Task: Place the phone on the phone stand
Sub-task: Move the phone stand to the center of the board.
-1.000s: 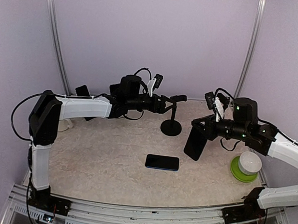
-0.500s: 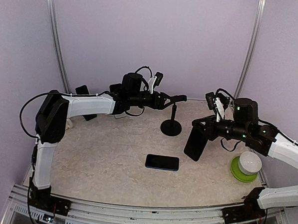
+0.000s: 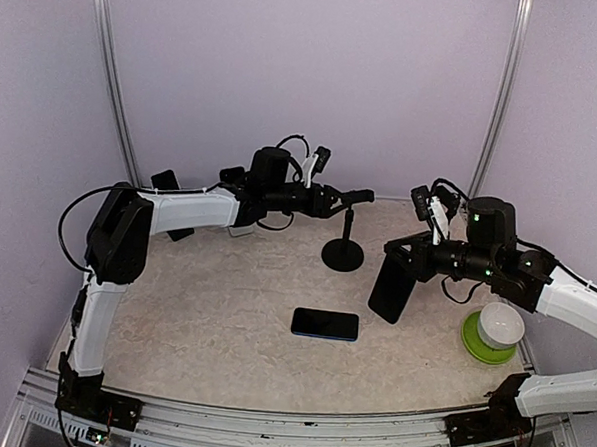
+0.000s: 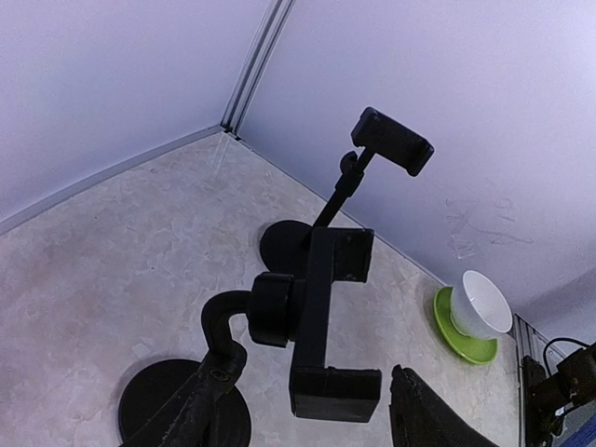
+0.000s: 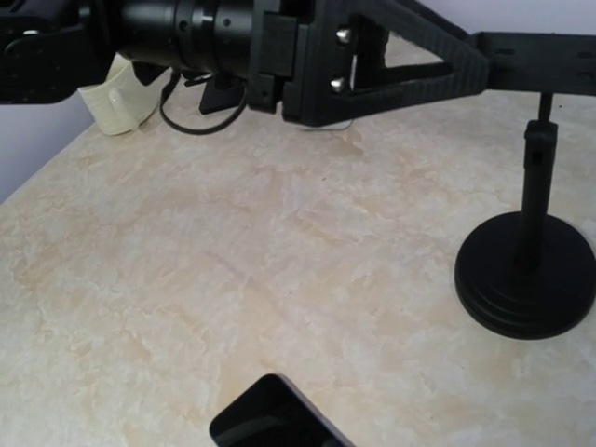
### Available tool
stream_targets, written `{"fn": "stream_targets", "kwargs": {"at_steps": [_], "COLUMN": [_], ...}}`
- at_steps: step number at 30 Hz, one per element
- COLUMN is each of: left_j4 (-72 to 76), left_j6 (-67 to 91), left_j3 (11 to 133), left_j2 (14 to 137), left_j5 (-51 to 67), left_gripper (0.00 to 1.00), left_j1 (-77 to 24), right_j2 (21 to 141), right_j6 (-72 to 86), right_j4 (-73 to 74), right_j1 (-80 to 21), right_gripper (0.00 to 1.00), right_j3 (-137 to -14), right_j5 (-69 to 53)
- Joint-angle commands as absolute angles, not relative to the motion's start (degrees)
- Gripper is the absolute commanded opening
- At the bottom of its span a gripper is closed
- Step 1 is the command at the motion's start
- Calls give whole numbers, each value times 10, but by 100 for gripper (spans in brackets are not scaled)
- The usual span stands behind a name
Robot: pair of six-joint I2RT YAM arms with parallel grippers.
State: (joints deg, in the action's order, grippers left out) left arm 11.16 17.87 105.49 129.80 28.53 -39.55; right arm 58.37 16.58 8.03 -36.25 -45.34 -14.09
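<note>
The beige surface [image 3: 204, 299] is walled in lilac. A phone [image 3: 390, 283] is held by the right pincer [image 3: 412, 252]. The left pincer [image 3: 332, 198], partly cropped, is parted.

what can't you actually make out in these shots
Left gripper fingertips: top view, black on the black phone stand clamp, so contact is unclear.
Right gripper fingers: outside the right wrist view; top view blends them into the upright black phone.
Glossy black corner: cut by the right wrist view's bottom edge; which phone is unclear.
Dark object at the back left: top view, partly behind the left arm.
</note>
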Motion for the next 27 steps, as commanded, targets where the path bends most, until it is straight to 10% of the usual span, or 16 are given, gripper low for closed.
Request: {"fn": "stream_targets", "kwargs": {"at_steps": [1,27], "left_j4": [122,146], "left_j6": [175,144], "left_j3": [1079,1010], "left_j2": [1313,1248], "left_j5": [308,392], "left_gripper": [56,1], "left_j1": [-394,-389], "right_j2": [582,596], "right_j6": [173,150], "right_j4": [53,52], "right_j1": [-357,-357], "right_gripper": [0,0], "right_j3": [-454,-479], "right_j5": [-146,-202]}}
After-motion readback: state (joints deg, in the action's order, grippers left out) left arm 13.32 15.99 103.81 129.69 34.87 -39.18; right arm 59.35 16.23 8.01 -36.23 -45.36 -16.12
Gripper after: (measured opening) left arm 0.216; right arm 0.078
